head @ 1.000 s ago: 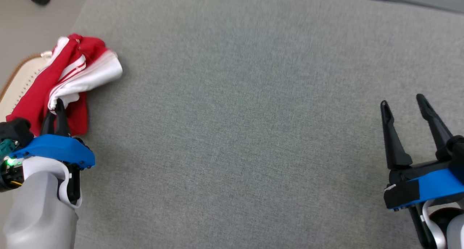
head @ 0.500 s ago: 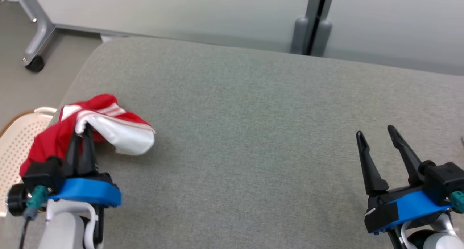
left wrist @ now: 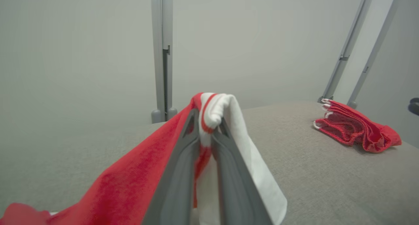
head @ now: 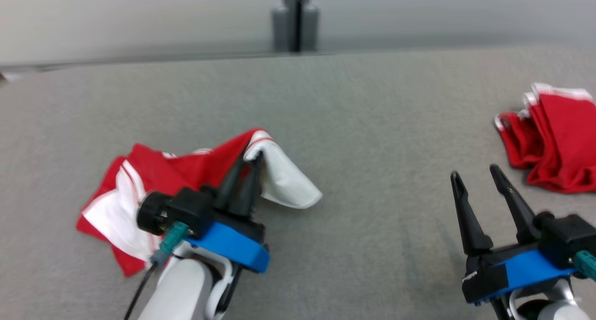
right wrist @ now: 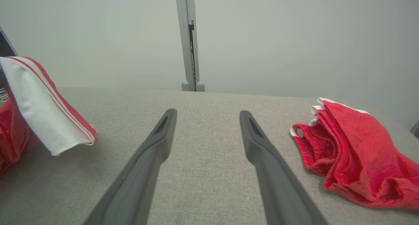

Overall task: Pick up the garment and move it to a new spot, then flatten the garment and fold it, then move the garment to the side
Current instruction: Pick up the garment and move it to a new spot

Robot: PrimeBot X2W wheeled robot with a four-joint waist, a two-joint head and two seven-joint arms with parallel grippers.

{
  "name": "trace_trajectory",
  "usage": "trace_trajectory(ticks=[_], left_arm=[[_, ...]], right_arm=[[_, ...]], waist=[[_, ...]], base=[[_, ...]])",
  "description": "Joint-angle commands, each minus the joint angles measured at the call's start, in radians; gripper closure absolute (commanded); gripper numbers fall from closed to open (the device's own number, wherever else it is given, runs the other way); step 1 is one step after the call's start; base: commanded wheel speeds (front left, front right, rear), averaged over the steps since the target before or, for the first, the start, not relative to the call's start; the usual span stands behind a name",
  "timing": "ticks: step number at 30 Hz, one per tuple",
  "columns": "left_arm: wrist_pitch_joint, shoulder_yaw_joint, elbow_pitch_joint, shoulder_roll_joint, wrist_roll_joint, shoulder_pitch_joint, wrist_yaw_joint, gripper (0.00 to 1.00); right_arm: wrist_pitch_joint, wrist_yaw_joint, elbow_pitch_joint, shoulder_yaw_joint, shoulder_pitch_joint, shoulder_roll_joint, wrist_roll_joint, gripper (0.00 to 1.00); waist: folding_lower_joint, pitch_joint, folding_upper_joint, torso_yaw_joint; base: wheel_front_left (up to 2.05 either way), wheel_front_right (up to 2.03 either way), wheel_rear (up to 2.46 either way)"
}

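Observation:
A red and white garment [head: 153, 180] trails over the grey padded surface [head: 372, 124] at centre left. My left gripper [head: 249, 159] is shut on a bunched fold of it, lifting a white sleeve end [head: 288, 189] off the surface. In the left wrist view the fold [left wrist: 212, 113] is pinched between the tips and the red cloth [left wrist: 131, 185] hangs down to the left. The same garment [right wrist: 45, 110] shows at the left edge of the right wrist view. My right gripper [head: 475, 175] stands open at lower right, nothing between its fingers [right wrist: 154, 159], above bare surface.
A second folded red garment [head: 554, 143] lies at the right edge of the surface, also seen as the red pile [right wrist: 356, 153] and the folded pile [left wrist: 356, 130]. A pale wall with a grey upright post [head: 295, 17] runs behind the surface.
The camera has swung right and tilted up. My left gripper has carried the garment from the surface's left edge and the basket toward the middle. The right gripper has stayed open.

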State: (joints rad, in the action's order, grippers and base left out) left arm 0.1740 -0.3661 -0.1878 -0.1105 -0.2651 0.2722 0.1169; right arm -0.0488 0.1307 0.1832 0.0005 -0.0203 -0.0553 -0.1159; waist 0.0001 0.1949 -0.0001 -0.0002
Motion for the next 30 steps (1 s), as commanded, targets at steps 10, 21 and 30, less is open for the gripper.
trace_trajectory(ticks=[10, 21, 30], left_arm=[[-0.023, -0.273, -0.038, 0.034, -0.027, 0.179, 0.016, 1.0], [0.014, -0.44, -0.131, -0.007, -0.091, 0.243, 0.014, 0.0], [0.065, -0.372, -0.029, -0.062, -0.111, 0.181, -0.044, 0.0]], right_arm=[[0.067, 0.0, -0.046, 0.002, -0.041, 0.004, -0.045, 0.0], [0.131, 0.0, -0.116, -0.008, -0.069, 0.005, -0.079, 0.0], [0.097, 0.0, -0.115, -0.03, -0.049, 0.005, -0.045, 0.0]], waist=[[-0.0001, 0.124, 0.0001, -0.204], [-0.0001, 0.172, 0.0001, -0.229], [-0.0001, 0.062, 0.0001, -0.114]], base=[[0.0, 0.0, 0.0], [0.0, 0.0, 0.0], [0.0, 0.0, 0.0]])
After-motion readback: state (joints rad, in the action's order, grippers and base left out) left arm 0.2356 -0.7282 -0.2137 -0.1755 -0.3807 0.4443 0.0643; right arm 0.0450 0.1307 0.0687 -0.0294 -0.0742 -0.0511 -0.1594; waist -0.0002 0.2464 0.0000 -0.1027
